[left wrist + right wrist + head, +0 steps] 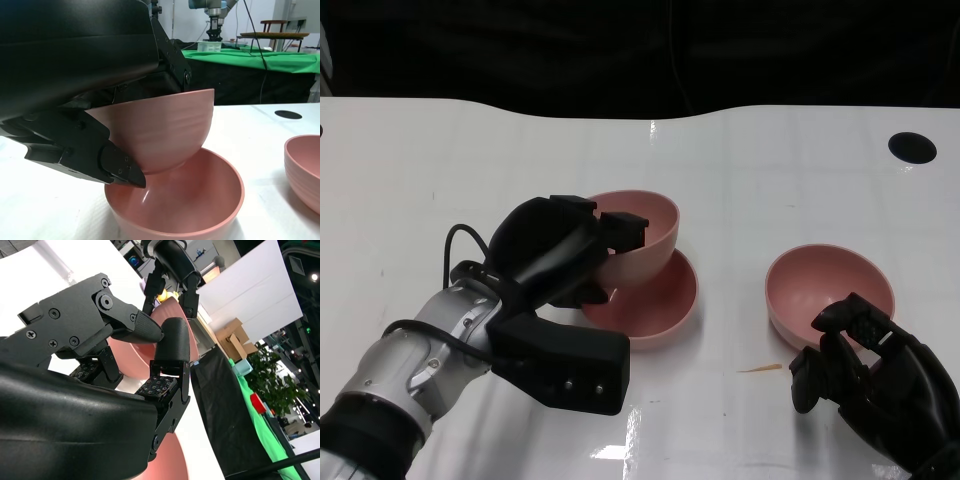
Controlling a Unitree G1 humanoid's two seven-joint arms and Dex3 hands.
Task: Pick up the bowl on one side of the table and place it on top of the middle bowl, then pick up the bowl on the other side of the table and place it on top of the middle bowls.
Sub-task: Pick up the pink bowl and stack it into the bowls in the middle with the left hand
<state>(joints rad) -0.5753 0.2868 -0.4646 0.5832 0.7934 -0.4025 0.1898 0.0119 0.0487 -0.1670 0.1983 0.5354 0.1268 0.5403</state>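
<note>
From above, the left hand [565, 262] grips a pink bowl [642, 228] tilted inside the middle bowl [655, 298] on the white tabletop [740, 170]. The right hand [865, 372], fingers part-curled around nothing, sits at the third bowl [828, 292] (not touching it, I think). Its wrist view shows fingers [167, 355] before pink.

No text, label, brand, number or sign can be read on anything in these views; distant background items are too blurred to tell.
</note>
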